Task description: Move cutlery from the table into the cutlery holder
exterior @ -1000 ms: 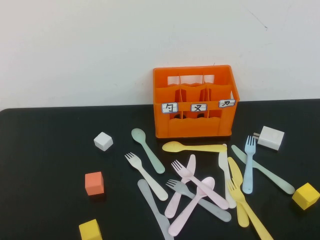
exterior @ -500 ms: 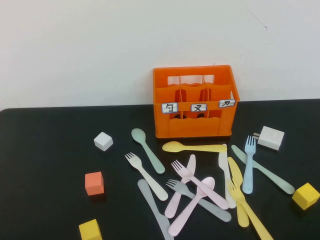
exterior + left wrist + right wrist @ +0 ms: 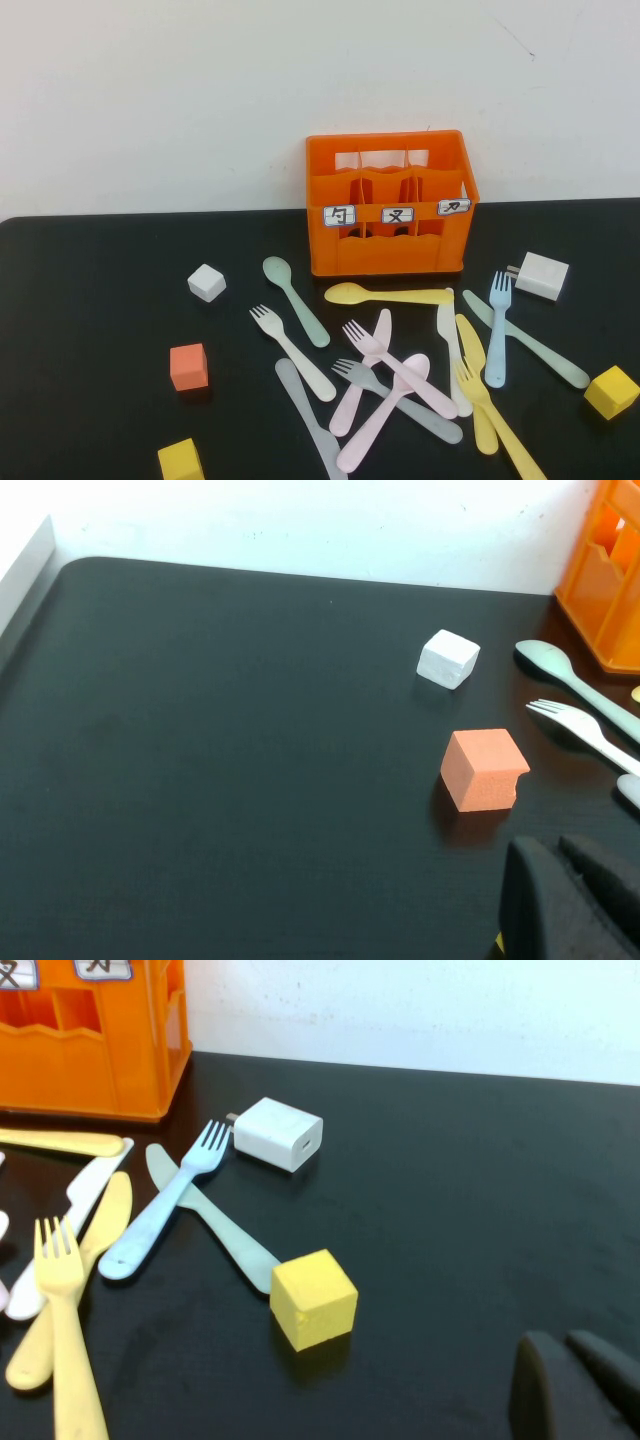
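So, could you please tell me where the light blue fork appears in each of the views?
High view: light blue fork lies right of the cutlery holder, tines toward the white charger.
Left wrist view: not in it.
Right wrist view: light blue fork crosses a pale green knife.
Shared landmark: the white charger.

Plain white wall [image 3: 200,90] behind, faint scuff marks upper right; even diffuse light, soft shadows.
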`<act>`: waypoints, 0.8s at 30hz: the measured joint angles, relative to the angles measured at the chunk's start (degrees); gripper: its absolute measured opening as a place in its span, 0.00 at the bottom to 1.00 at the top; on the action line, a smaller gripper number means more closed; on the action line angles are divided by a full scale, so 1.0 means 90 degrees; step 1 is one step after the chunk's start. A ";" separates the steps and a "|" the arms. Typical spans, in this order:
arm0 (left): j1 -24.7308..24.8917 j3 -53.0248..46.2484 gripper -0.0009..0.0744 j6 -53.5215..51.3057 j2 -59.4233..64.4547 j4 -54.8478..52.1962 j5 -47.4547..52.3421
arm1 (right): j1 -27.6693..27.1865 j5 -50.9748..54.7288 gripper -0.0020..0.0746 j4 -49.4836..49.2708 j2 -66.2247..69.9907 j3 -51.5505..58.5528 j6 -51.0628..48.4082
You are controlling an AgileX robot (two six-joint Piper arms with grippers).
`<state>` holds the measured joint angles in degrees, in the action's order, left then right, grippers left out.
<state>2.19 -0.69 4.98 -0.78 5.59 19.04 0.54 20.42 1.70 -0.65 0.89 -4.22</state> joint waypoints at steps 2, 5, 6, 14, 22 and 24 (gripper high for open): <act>0.0000 0.0000 0.01 0.0000 0.0000 0.0000 0.0000 | 0.0000 0.0000 0.02 0.0004 0.0000 0.0000 0.0000; 0.0000 0.0000 0.01 0.0000 0.0000 0.0000 0.0000 | 0.0000 0.0000 0.02 0.0004 0.0000 0.0000 0.0000; 0.0000 0.0000 0.01 0.0000 0.0000 0.0000 0.0000 | 0.0000 0.0000 0.02 0.0004 0.0000 0.0000 0.0000; 0.0000 -0.0037 0.01 0.0000 0.0000 0.0000 -0.0323 | 0.0000 -0.0074 0.02 0.0030 0.0000 0.0002 0.0000; 0.0000 -0.0046 0.01 0.0000 0.0000 0.0000 -0.1915 | 0.0000 -0.1236 0.02 0.0065 0.0000 0.0072 -0.0172; 0.0000 -0.0046 0.01 0.0000 0.0000 0.0000 -0.2450 | 0.0000 -0.1746 0.02 0.0076 0.0000 0.0072 -0.0375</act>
<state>2.19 -1.11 4.98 -0.78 5.59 -3.01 0.54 4.71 2.39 -0.65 1.54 -7.60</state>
